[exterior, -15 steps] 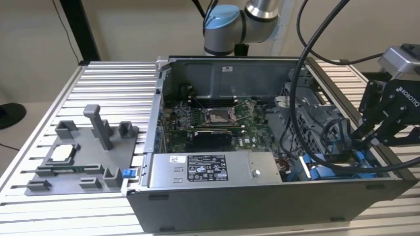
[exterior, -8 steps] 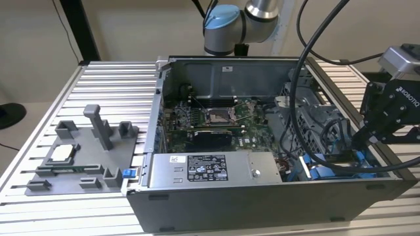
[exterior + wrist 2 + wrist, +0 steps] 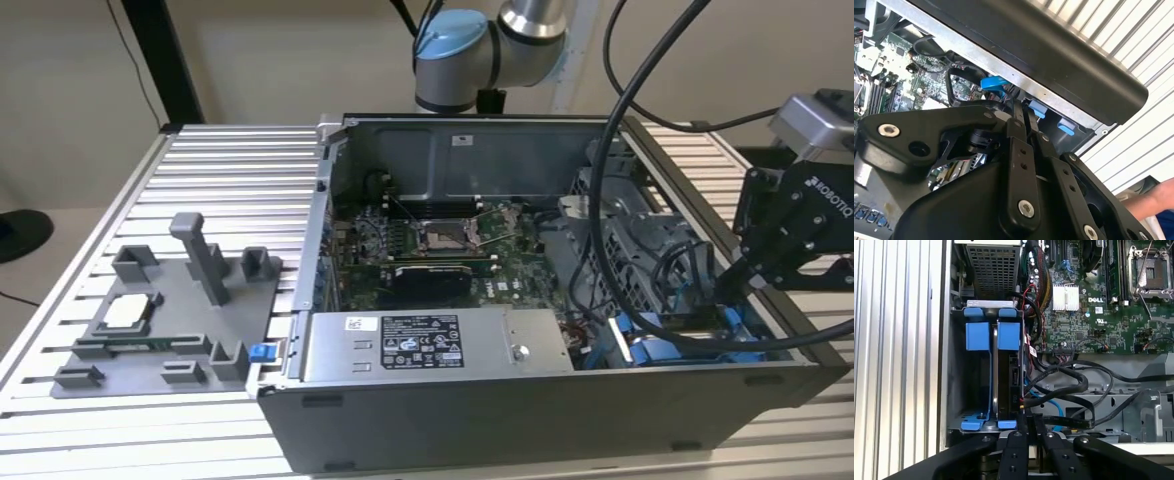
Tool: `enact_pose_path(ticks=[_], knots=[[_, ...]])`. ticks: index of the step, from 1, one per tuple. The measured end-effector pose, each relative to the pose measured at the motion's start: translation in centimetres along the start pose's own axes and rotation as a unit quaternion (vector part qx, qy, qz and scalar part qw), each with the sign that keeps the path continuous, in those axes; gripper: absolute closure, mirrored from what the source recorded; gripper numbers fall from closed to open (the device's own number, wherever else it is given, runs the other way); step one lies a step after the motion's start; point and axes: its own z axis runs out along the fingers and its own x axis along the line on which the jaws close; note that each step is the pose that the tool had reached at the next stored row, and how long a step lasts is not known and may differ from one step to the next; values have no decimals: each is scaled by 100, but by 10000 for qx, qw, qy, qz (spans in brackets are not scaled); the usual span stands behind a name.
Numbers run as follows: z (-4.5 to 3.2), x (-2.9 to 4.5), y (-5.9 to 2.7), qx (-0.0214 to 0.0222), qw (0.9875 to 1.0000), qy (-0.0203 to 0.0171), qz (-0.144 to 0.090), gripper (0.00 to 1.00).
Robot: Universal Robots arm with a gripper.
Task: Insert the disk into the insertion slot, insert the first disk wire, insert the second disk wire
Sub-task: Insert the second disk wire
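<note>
Your hand [image 3: 1030, 427], fingers drawn narrow, hovers just at the disk's edge. The insertion slot [image 3: 956, 390] holds the disk [image 3: 1006, 385] upright in its blue carrier. Black cables [image 3: 1079, 382] loop just beside it, and the motherboard [image 3: 1089, 325] lies beyond.

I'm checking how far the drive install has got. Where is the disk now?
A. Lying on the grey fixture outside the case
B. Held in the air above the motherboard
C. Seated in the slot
C: in the first wrist view the disk stands on edge inside the slot, in its blue carrier, with the gripper close by its near end.
</note>
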Motion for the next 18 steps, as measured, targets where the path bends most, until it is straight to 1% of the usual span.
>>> enact_pose_path(ticks=[3,6,18], knots=[[-1,0,0,0,10000,0,0,100],[-26,-2,4,0,10000,1,0,100],[-213,-12,55,0,10000,0,0,100]])
